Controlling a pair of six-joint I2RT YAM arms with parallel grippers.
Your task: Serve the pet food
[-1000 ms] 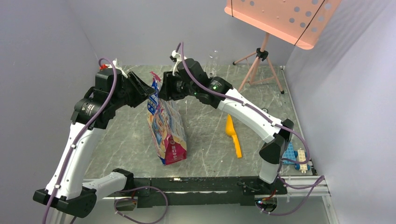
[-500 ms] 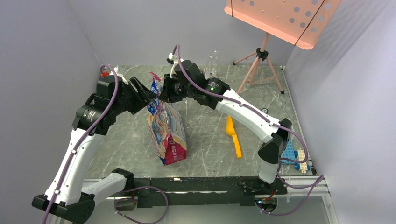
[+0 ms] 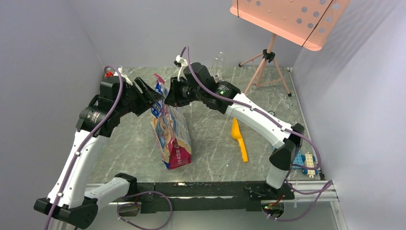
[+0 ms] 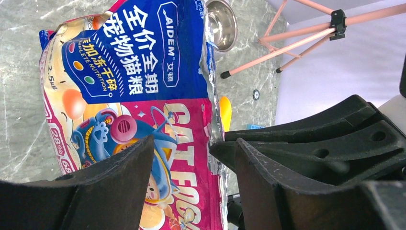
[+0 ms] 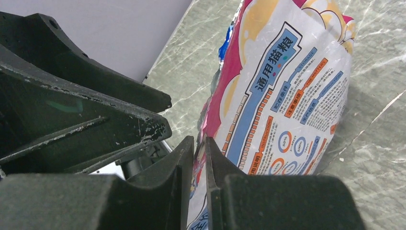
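Observation:
The printed cat-food bag [image 3: 171, 136] stands upright mid-table. The pet food itself is hidden inside it. My right gripper [image 3: 167, 97] is at the bag's top from the right. In the right wrist view that gripper [image 5: 200, 155] is shut on the bag's [image 5: 287, 91] thin upper edge. My left gripper [image 3: 151, 96] hangs at the bag's top from the left. In the left wrist view the left gripper [image 4: 191, 165] is open, its fingers [image 4: 119, 187] straddling the bag's [image 4: 134, 81] face without pinching it.
A yellow scoop [image 3: 239, 139] lies right of the bag. A steel bowl [image 4: 222, 24] sits behind the bag. A pink tripod [image 3: 267, 64] with a perforated board [image 3: 287, 19] stands at the back right, beside a clear bottle [image 3: 218, 64]. Blue blocks [image 3: 302, 162] lie at the right edge.
My right jaws have closed onto the bag's top edge. My left jaws have spread wider. Both wrists shifted slightly.

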